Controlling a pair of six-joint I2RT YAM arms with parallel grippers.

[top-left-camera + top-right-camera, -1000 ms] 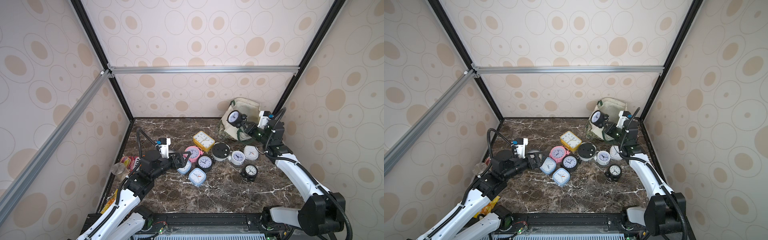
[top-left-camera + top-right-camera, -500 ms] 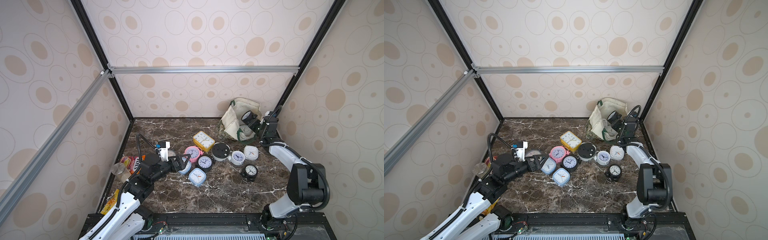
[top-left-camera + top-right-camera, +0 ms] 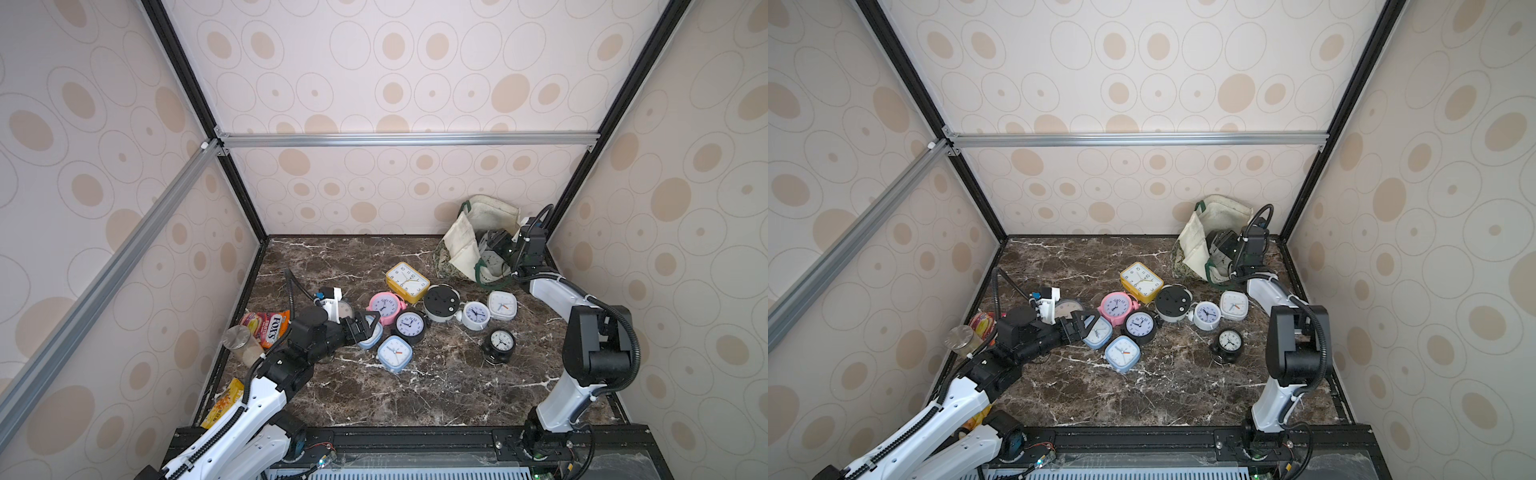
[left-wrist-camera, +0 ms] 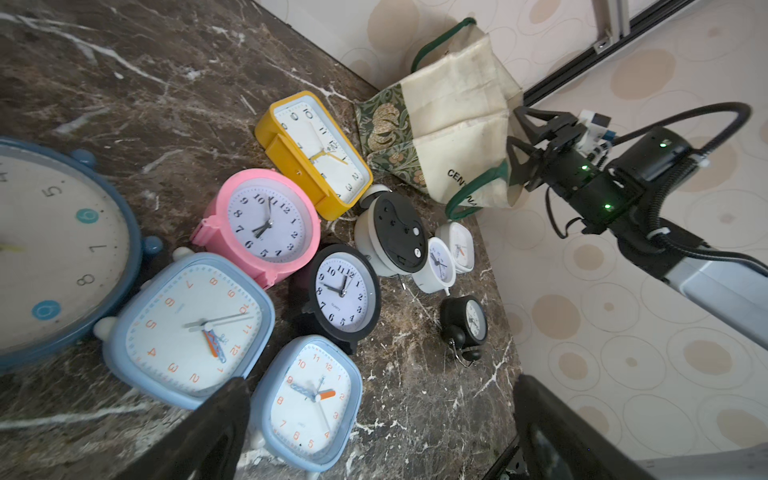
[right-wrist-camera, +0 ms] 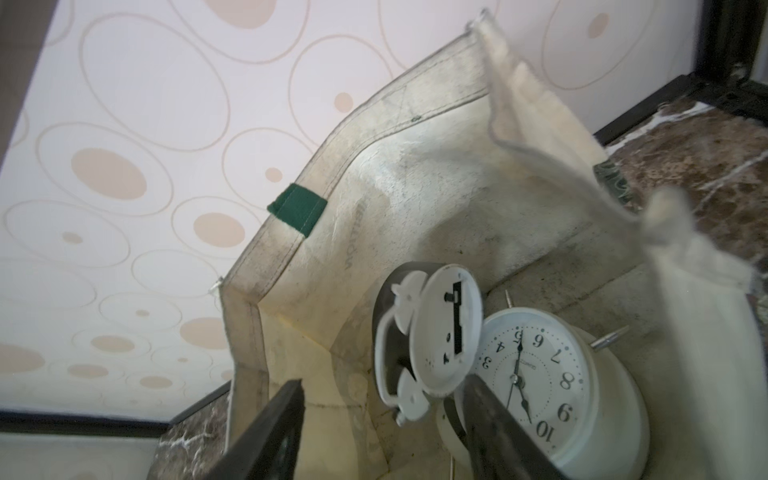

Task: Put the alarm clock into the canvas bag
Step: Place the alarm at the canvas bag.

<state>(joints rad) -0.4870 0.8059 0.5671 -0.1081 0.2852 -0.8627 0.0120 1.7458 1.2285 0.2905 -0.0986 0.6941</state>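
Note:
The canvas bag (image 3: 461, 245) (image 3: 1196, 245) lies at the back right with its mouth facing my right gripper (image 3: 496, 243), which stands open at that mouth. In the right wrist view a twin-bell alarm clock (image 5: 428, 336), back side showing, lies free inside the bag (image 5: 415, 174) against a bigger white clock (image 5: 540, 382), just beyond the gripper (image 5: 382, 428). My left gripper (image 3: 368, 326) (image 4: 382, 432) hangs open and empty over two light blue clocks (image 4: 187, 328) (image 4: 307, 399).
Several more clocks crowd the table's middle: yellow (image 3: 407, 281), pink (image 3: 385, 306), black-rimmed (image 3: 409, 326), white ones (image 3: 476, 315) and a small black one (image 3: 500, 344). A snack packet (image 3: 268, 326) and a jar (image 3: 241, 345) lie at the left edge.
My right gripper carried the clock down into the bag's mouth and opened, letting the clock go inside. The left arm shifted only slightly.

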